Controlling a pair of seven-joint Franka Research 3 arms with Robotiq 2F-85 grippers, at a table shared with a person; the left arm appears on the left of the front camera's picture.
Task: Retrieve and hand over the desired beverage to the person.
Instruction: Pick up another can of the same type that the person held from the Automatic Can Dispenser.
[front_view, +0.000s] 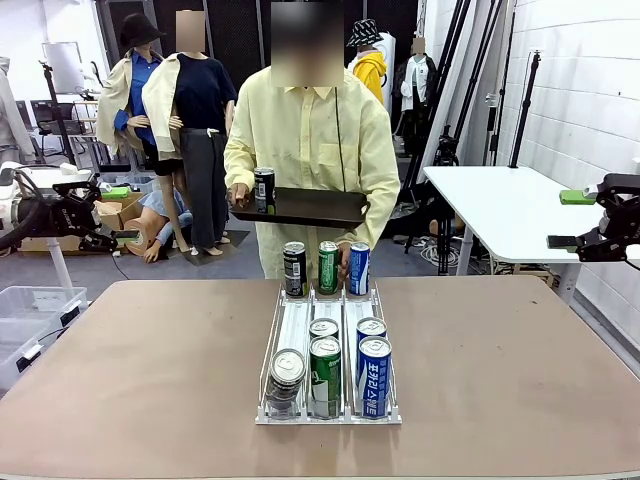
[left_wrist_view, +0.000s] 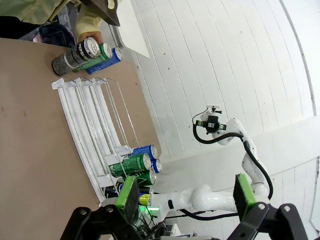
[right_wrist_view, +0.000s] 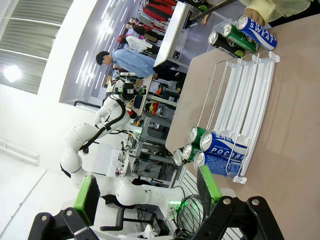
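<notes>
A wire rack (front_view: 329, 312) with three lanes stands mid-table. Black (front_view: 294, 268), green (front_view: 328, 266) and blue (front_view: 358, 268) cans stand at its far end. More cans fill the near end: a black one (front_view: 286, 372), green ones (front_view: 324, 375) and blue ones (front_view: 374, 375). The person (front_view: 310, 140) stands at the far side holding a black tray (front_view: 300, 207) with a black can (front_view: 264, 189) on it, one hand (front_view: 345, 262) down by the far cans. My left gripper (front_view: 120, 214) (left_wrist_view: 185, 195) hangs open off the table's left. My right gripper (front_view: 568, 219) (right_wrist_view: 149, 192) hangs open off its right.
The brown table (front_view: 150, 370) has free room on both sides of the rack. A white table (front_view: 500, 205) stands at the back right under my right gripper. A clear plastic bin (front_view: 30, 310) sits on the floor at the left.
</notes>
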